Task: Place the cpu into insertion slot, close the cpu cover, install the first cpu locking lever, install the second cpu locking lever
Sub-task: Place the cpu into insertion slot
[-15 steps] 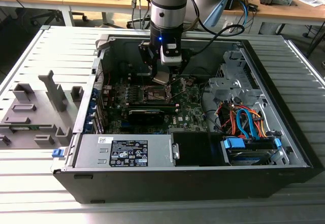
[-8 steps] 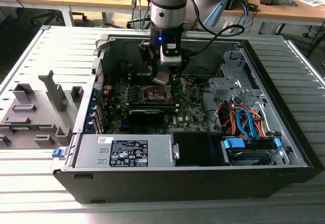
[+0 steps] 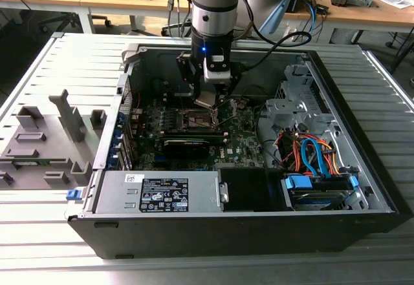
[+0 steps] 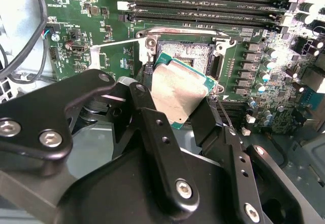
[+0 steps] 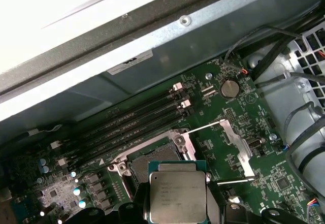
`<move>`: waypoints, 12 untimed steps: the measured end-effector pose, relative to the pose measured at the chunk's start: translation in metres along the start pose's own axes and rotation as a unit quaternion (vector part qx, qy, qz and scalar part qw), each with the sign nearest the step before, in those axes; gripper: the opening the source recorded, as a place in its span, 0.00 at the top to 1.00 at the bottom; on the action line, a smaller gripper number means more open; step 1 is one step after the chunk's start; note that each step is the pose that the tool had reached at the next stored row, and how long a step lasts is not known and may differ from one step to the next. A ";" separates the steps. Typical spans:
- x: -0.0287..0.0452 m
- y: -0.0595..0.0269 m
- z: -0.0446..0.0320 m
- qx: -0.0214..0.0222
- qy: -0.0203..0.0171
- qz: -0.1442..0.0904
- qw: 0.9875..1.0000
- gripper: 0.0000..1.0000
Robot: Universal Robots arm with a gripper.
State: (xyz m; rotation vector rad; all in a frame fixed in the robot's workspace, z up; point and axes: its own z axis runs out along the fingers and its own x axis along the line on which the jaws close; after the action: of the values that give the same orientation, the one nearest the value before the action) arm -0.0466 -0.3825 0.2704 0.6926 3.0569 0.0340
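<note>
While the arm is hanging over the open case, end effector (image 4: 170, 101): its two black fingers (image 4: 152, 127) are pressing on opposite edges of the cpu, pinching it.
Cpu (image 5: 177, 196): hanging with its silvery face up toward both wrist views, looking tilted against the board. It is hovering just above and beside the insertion slot, not yet seated, in the upper middle of the exterior view.
Why the edge grip: probably leaving the underside free so the chip can be going flat into the socket.
Insertion slot (image 4: 185, 51): lying dark and bare, holding no chip.
Cpu cover (image 4: 177, 31): apparently standing swung open on the side toward the round coin battery, leaving the socket clear.
First locking lever (image 5: 203, 127): sticking out unlatched, away from the socket.
Second locking lever (image 5: 236, 181): likewise lying released.
Motherboard (image 4: 81, 26): carrying socket and memory slots, lying on the case floor.
Case (image 3: 226, 233): lying on its side, holding the board, a grey power supply (image 3: 158, 191) at lower centre, and blue and orange cables (image 3: 310, 156) at the exterior view's right.
Grey fixture (image 3: 45, 146): sitting on the slatted desk (image 3: 65, 246) at the exterior view's left, well apart from the work.
</note>
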 end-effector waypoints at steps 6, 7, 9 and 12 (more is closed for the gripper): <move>0.0000 0.0000 0.0000 0.001 -0.001 0.002 1.000 0.46; 0.0000 0.0000 0.0000 0.002 -0.001 0.003 1.000 0.46; 0.0000 0.0000 0.0000 0.002 -0.001 0.004 1.000 0.46; 0.0000 0.0000 0.0000 0.003 -0.001 0.005 1.000 0.46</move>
State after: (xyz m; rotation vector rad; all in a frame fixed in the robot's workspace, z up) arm -0.0466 -0.3825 0.2704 0.7069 3.0523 0.0251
